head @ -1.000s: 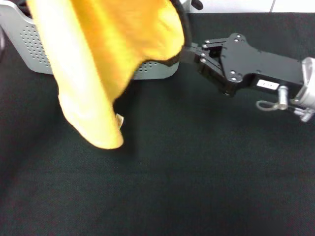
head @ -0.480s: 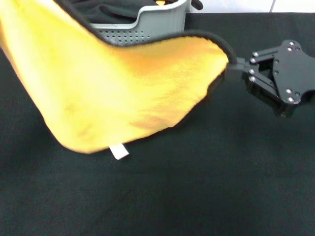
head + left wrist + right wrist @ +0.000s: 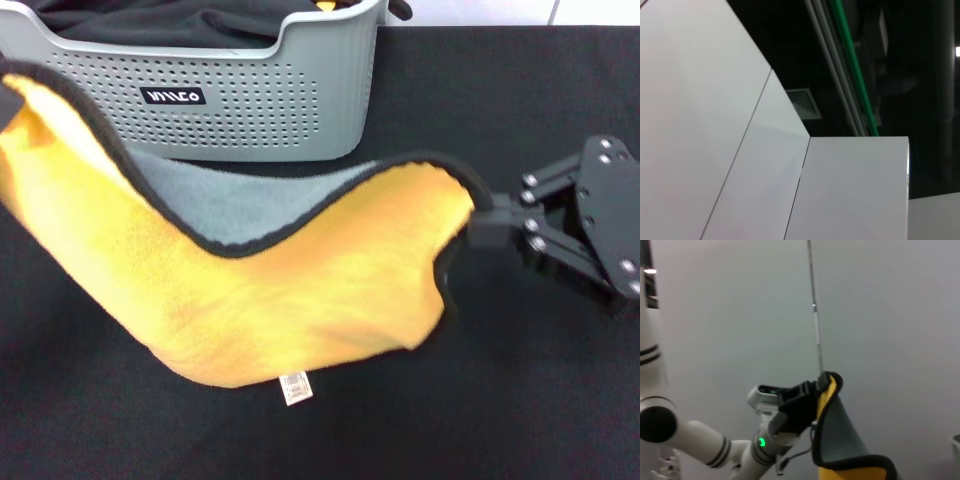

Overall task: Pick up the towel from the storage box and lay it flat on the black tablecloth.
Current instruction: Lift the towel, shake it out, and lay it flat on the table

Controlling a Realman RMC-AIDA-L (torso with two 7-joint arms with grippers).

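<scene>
1. Towel out of the storage box, slung in the air between two held corners, sagging in a deep curve just in front of the box and over the black tablecloth.
2. Right gripper at the right, fingers pinched narrow on the towel's black-edged corner.
3. Left gripper seen only from the right wrist view, fingers clamped on the opposite corner, raised high; out of the head view beyond its left edge.
4. Yellow plush face outward, grey back showing in the fold, white care label dangling at the lowest point.
5. Soft, light, limp cloth, likely to bunch or fold under itself; best kept held at the two edged corners and pulled taut while lowered, so the belly touches first and spreads flat.
6. Dark cloth left lying in the box.
</scene>
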